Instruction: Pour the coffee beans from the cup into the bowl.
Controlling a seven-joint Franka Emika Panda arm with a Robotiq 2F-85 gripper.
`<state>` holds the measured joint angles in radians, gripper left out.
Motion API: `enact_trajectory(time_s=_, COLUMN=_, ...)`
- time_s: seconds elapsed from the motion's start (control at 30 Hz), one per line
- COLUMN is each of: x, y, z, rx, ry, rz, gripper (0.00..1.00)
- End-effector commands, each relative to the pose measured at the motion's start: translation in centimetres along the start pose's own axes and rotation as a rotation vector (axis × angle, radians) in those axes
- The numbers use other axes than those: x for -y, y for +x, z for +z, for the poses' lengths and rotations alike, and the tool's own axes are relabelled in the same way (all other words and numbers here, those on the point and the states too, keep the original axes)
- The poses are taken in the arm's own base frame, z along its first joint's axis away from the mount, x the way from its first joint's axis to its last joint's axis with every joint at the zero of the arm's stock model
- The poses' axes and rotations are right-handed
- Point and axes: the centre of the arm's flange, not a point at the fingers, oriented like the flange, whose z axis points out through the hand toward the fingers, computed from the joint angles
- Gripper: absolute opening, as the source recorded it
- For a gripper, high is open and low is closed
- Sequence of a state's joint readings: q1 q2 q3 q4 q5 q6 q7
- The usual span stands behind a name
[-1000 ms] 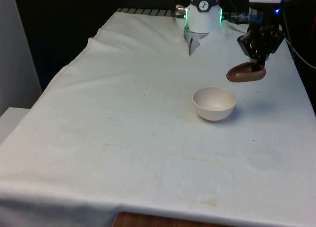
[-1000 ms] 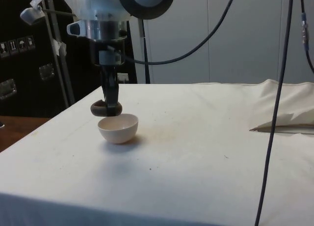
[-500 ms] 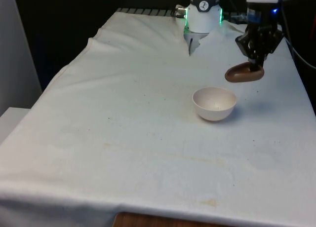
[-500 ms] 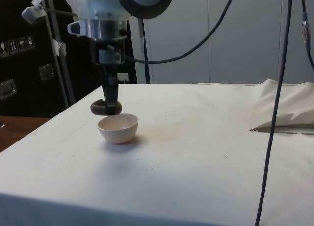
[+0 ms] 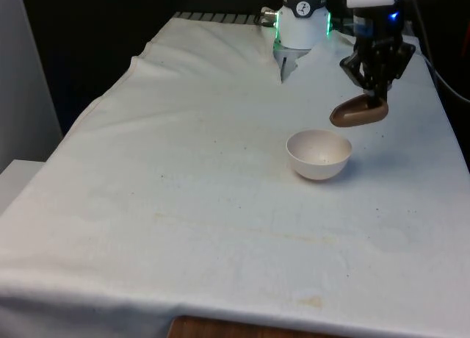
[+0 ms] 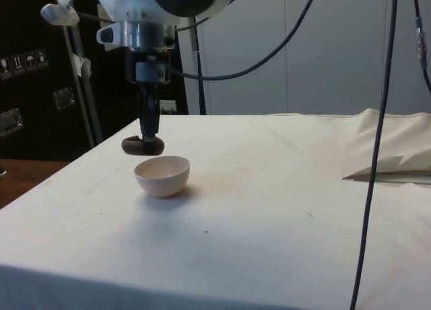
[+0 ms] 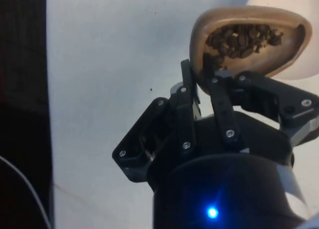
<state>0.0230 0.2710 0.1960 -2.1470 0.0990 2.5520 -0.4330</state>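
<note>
Pincer point(image 5: 376, 97) clamped on the brown cup point(image 5: 358, 113), beans point(image 7: 242, 40) aboard, hovering above the white bowl point(image 5: 319, 153), which lies at seven o'clock in the front view.

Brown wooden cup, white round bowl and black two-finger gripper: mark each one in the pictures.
Brown wooden cup point(image 7: 279, 55): wrist view, on its inner wall beside the coffee beans.
White round bowl point(image 5: 318, 164): front view, on its outer wall.
Black two-finger gripper point(image 7: 202, 77): wrist view, midway between its fingertips, at the cup's rim.

The front and side views, crosswise to each other, share the bowl point(image 5: 319, 153) on the table point(image 5: 183, 191); the wrist view looks down close.
</note>
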Motion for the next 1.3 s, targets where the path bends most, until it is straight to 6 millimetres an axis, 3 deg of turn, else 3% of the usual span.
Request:
enact_trajectory(time_s=0.0, x=-0.1, y=0.0, z=0.0, rx=-0.003, ry=0.005, rz=0.000, gripper=0.01)
enact_trajectory(time_s=0.67, x=-3.8, y=-1.8, z=-0.3, rx=-0.077, ry=0.131, rz=0.026, gripper=0.01)
enact_trajectory(time_s=1.27, x=-5.4, y=-2.9, z=-0.3, rx=-0.065, ry=0.201, rz=0.044, gripper=0.01)
